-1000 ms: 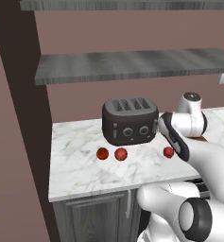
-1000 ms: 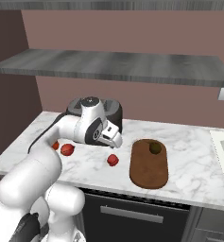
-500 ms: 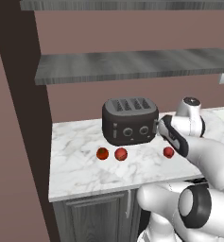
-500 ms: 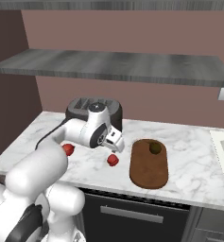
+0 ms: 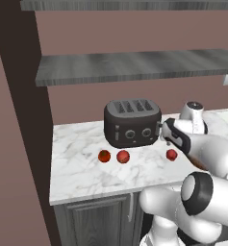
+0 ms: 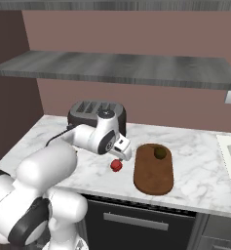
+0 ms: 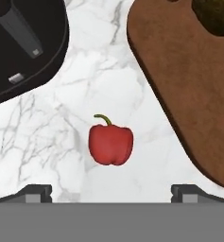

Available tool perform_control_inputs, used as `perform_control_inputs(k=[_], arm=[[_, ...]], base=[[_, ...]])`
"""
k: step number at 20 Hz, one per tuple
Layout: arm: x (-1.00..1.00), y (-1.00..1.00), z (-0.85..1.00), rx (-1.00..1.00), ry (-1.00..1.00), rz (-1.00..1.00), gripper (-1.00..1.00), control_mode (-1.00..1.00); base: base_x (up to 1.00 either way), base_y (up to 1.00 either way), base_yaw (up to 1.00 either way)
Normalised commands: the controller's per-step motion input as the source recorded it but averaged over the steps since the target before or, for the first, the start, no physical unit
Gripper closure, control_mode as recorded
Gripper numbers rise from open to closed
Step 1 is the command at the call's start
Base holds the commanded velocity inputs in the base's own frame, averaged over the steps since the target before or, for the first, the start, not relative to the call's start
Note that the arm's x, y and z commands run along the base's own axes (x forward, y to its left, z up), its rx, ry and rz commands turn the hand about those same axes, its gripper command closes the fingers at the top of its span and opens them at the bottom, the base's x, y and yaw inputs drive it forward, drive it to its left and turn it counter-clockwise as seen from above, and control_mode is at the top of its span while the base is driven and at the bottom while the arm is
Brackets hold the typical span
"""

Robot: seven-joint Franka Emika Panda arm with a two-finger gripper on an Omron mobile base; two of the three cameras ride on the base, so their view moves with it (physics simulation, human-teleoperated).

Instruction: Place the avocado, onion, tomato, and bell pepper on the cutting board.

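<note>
Hand view is looking straight down on the bell pepper (image 7: 110,145), which is sitting on the marble counter (image 7: 85,85) centred between the jaws; they are standing wide apart and empty, apparently lining up for a grasp. Beside the pepper, just outside one jaw, the cutting board (image 7: 189,80) is lying with the avocado (image 7: 216,15) already resting on it.
</note>
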Motion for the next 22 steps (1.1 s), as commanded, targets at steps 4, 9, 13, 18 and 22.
perform_control_inputs(k=[4, 9, 13, 18, 22], arm=[[0.29, 0.00, -0.21, 0.00, 0.05, 0.00, -1.00, -1.00], [0.18, -0.01, -0.27, 0.00, 0.07, 0.00, -1.00, -1.00], [0.04, -0.06, -0.34, 0.01, 0.08, 0.00, -1.00, -1.00], [0.04, -0.01, -0.35, 0.01, 0.10, 0.00, -1.00, -1.00], [0.14, -0.01, -0.26, 0.01, 0.08, 0.00, -1.00, -1.00]], base=[[0.00, 0.00, 0.00], [0.00, 0.00, 0.00], [0.00, 0.00, 0.00], [0.00, 0.00, 0.00], [0.00, 0.00, 0.00]])
